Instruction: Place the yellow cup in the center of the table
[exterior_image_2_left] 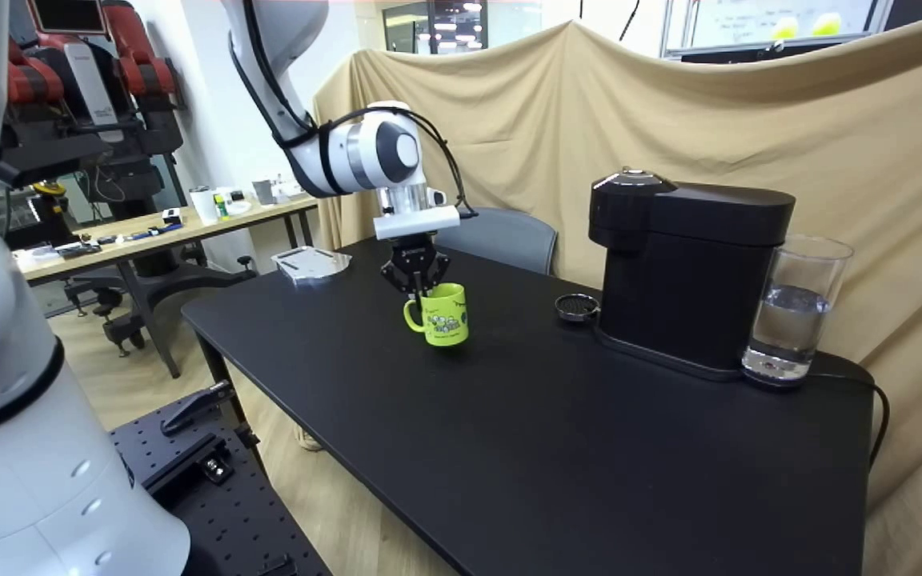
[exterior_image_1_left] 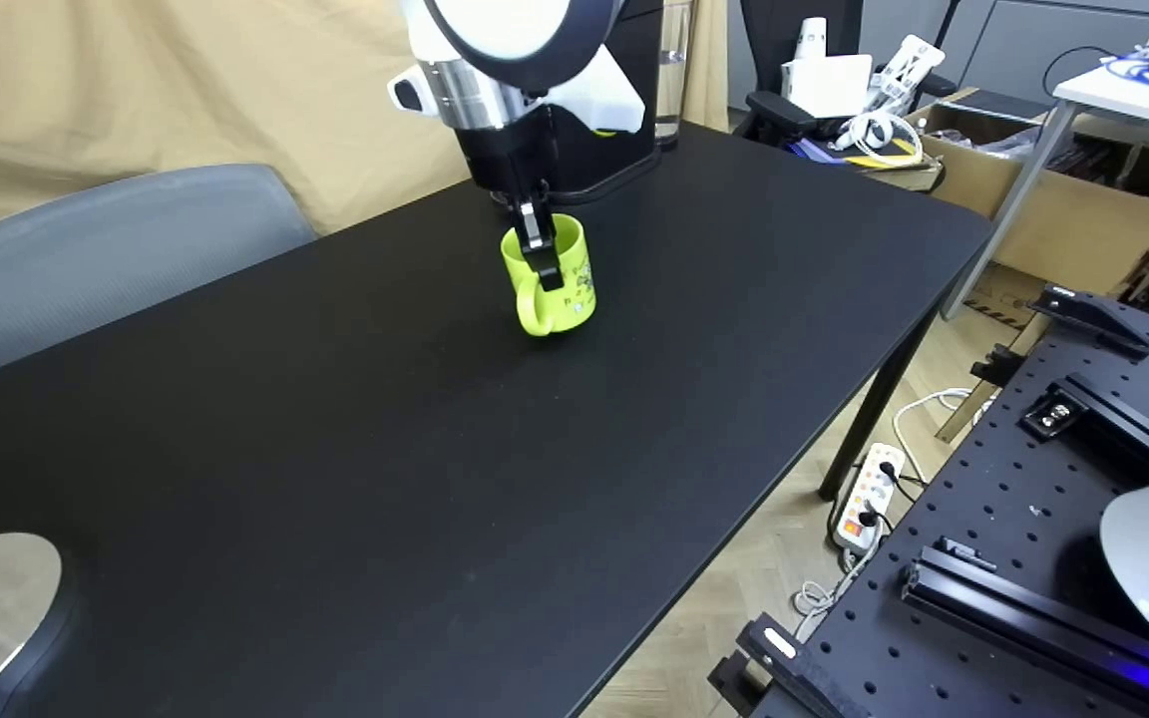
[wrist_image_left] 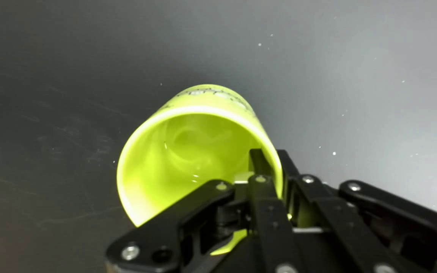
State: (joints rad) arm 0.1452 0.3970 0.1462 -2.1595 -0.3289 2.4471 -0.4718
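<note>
Wrist view | claw [wrist_image_left: 271, 153] clenched on cup [wrist_image_left: 199, 151] by its rim, 1 finger [wrist_image_left: 256, 157] inside, 1 outside | cup's body lies up-left of claw | handle [exterior_image_1_left: 530, 307] close beside claw in both exterior views | axis near upright | cup seemingly just above tabletop [exterior_image_2_left: 589, 448], near its middle, contact unclear | next lowering should centre cup, not claw

From close above, my wrist view looks down into the round yellow-green mug [wrist_image_left: 195, 151]. Farther back, both exterior views look down across the rectangular matte-black table [exterior_image_1_left: 335, 479] toward draped beige cloth [exterior_image_2_left: 669, 120], sharing all three.
</note>
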